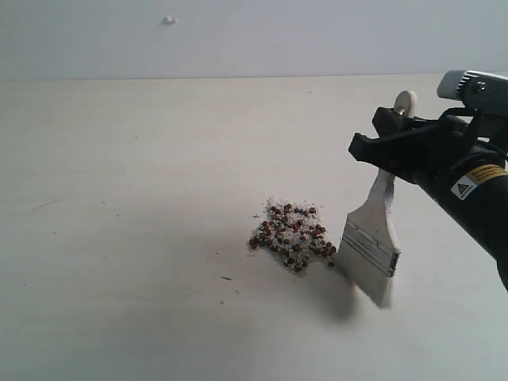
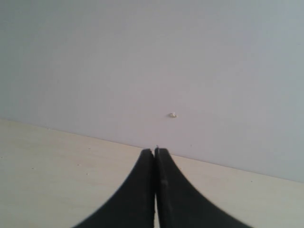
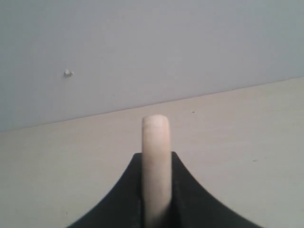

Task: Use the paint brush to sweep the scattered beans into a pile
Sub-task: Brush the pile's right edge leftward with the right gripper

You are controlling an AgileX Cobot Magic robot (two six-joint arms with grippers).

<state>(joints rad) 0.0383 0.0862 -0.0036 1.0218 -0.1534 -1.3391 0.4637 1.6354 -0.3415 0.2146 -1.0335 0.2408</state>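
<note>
The bare front of the table point(image 1: 119, 317) runs pale and wide under everything, and over its right side the right arm point(image 1: 476, 198) comes in from the edge of the exterior view, its forearm sloping down and leftward with the wrist held well above the surface. The right gripper point(image 1: 371, 136) has its fingers pinched on the wooden handle point(image 3: 156, 142) of the paint brush point(image 1: 371, 242), which hangs blade-down and slightly tilted; the handle's holed end stands above the fingers, and the bristles point(image 1: 373, 278) are at or just over the table, contact not clear. Just left of the ferrule point(image 1: 369, 246) lie the beans point(image 1: 292, 236), already drawn into a loose cluster near mid-table, mixed with whitish grains point(image 1: 286, 208) and with a few strays off its left side. This looks like a late sweeping stroke: the pile's right flank wants tightening, so the next move calls for lowering the bristles to light contact and drawing them left without flicking beans apart. The left gripper point(image 2: 155, 156), fingers pressed together on nothing, hovers facing the far wall, away from the work
</note>
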